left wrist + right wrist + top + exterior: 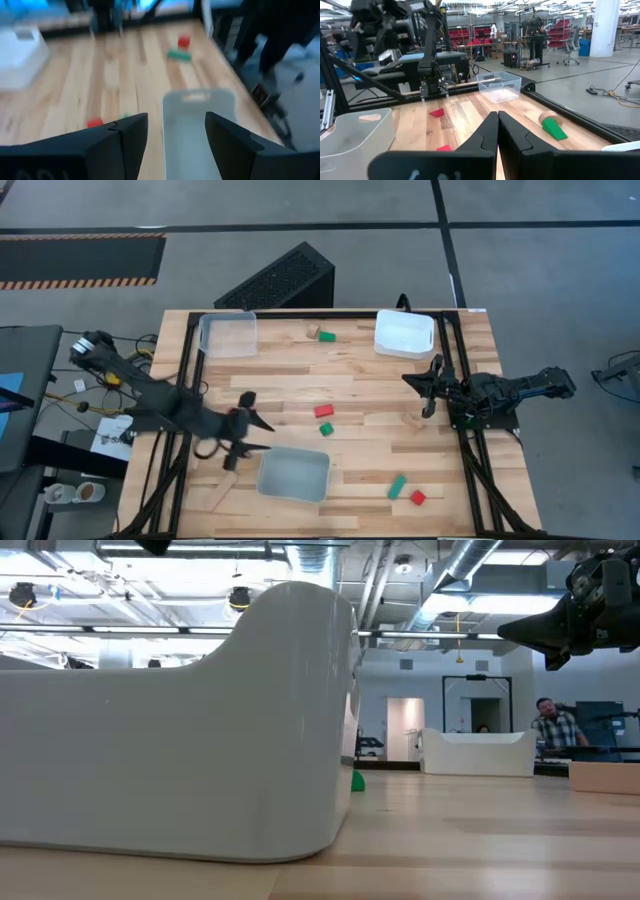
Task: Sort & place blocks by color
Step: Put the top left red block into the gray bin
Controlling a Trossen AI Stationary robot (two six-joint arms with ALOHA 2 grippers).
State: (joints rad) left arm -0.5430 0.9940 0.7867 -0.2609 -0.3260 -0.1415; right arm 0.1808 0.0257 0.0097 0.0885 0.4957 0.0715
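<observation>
Small blocks lie flat and scattered on the table: a red one (324, 411) and a green one (325, 428) at the middle, a green one (397, 485) and a red one (417, 497) near the front right, and a green one (326, 336) beside a light wood piece at the far edge. A light wood bar (231, 485) lies left of the near tray (293, 475). My left gripper (255, 425) is open and holds nothing, hovering at that tray's far left side (197, 130). My right gripper (430, 385) is shut and empty, above the table's right part.
A translucent tray (228, 333) stands at the far left and a white tray (404, 333) at the far right. A light wood piece (412, 420) lies near the right gripper. Black rails run along the table's edges. The bare wood between the trays is open room.
</observation>
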